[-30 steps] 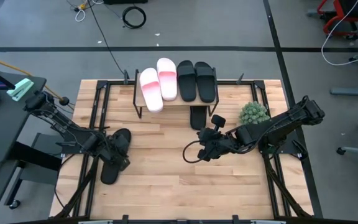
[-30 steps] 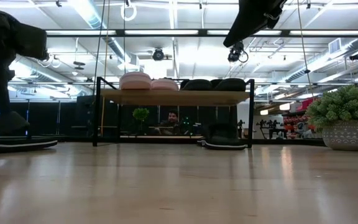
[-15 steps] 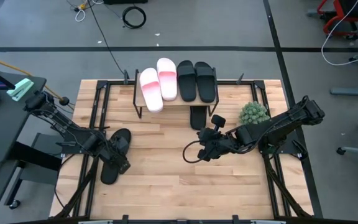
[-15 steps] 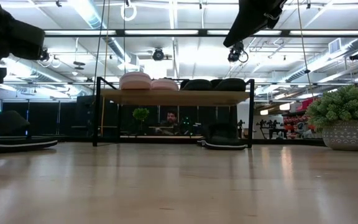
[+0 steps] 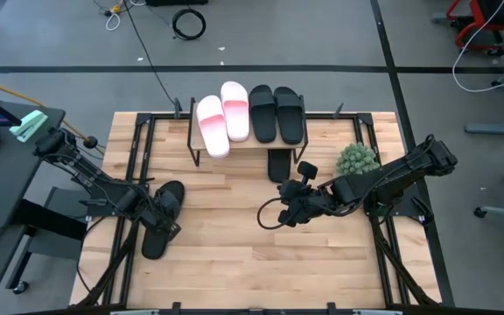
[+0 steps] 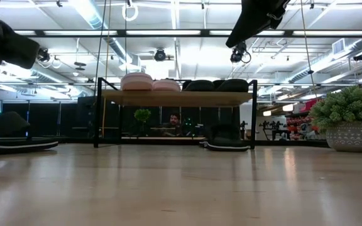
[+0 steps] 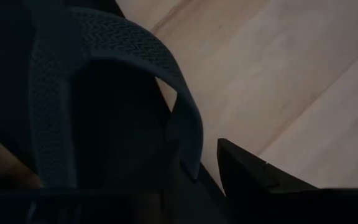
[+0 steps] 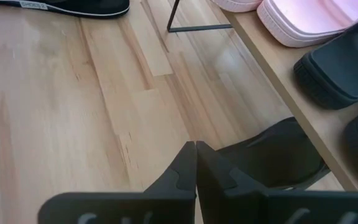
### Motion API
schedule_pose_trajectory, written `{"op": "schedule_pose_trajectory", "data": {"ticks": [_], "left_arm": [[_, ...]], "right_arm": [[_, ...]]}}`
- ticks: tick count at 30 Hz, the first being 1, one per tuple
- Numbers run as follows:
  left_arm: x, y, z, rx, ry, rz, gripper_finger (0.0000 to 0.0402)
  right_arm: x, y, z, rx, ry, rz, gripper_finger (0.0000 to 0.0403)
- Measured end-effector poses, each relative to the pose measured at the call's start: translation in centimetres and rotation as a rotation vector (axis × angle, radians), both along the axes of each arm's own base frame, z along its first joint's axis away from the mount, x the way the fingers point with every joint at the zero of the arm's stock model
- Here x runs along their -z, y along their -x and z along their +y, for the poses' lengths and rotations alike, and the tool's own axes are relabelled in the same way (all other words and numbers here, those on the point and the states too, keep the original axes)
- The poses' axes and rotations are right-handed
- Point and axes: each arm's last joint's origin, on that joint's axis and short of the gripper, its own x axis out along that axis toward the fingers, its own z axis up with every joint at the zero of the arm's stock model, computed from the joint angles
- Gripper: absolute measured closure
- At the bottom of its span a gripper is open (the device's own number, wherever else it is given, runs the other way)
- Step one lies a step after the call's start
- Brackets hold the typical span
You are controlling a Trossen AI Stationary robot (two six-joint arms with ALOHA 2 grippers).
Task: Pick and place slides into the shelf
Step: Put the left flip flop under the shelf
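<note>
Two pale pink slides [image 5: 221, 118] and two black slides [image 5: 278, 112] lie on the shelf's top plank [image 5: 243, 145]. A third black slide [image 5: 278, 164] rests on the lower level. One more black slide [image 5: 157, 223] lies flat on the table near its left edge. My left gripper [image 5: 164, 219] is open and hangs right over that slide's strap [image 7: 104, 68]. My right gripper [image 8: 196, 163] is shut and holds nothing. It hovers above mid-table [image 5: 289, 210], in front of the shelf. My left gripper comes down on the black slide's strap. One finger [image 7: 260, 180] stands just outside the strap's side edge [image 7: 191, 137]; the other is lost in the dark under the strap. I cannot tell whether they touch it. The slide lies flat on the table.
A small green potted plant [image 5: 357, 159] stands right of the shelf, close to my right arm. Bare wood [image 5: 226, 254] lies between the two grippers and toward the near edge. A person [image 6: 175, 119] sits in the room behind the shelf.
My left arm has shifted a little above the black slide on the table. The slide itself has stayed where it was. My right arm has kept still.
</note>
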Motion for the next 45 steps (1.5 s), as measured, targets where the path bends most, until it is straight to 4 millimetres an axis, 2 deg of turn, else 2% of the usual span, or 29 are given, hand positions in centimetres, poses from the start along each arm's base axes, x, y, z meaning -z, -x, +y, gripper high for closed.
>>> {"op": "schedule_pose_trajectory", "data": {"ticks": [6, 11, 22, 35, 41, 45], "left_arm": [[0.0, 0.0, 0.0, 0.010, -0.008, -0.005, 0.0260], [-0.1, -0.2, 0.3, 0.037, -0.131, -0.074, 0.0243], [-0.1, -0.3, 0.3, 0.028, -0.154, -0.085, 0.0263], [2.6, -1.4, -0.4, 0.054, -0.255, 0.059, 0.0260], [2.8, -1.5, -0.5, 0.083, -0.269, 0.072, 0.0284], [2.8, -1.5, -0.5, 0.087, -0.269, 0.075, 0.0336]], "right_arm": [[0.0, 0.0, 0.0, 0.000, 0.000, 0.000, 0.0398], [0.0, 0.0, 0.0, 0.000, 0.000, 0.000, 0.0398], [0.0, 0.0, 0.0, 0.000, 0.000, 0.000, 0.0398], [0.0, 0.0, 0.0, 0.000, 0.001, 0.004, 0.0398], [0.0, 0.0, -0.1, 0.004, 0.001, 0.004, 0.0398], [0.0, -0.1, -0.4, 0.009, 0.004, 0.007, 0.0398]]}}
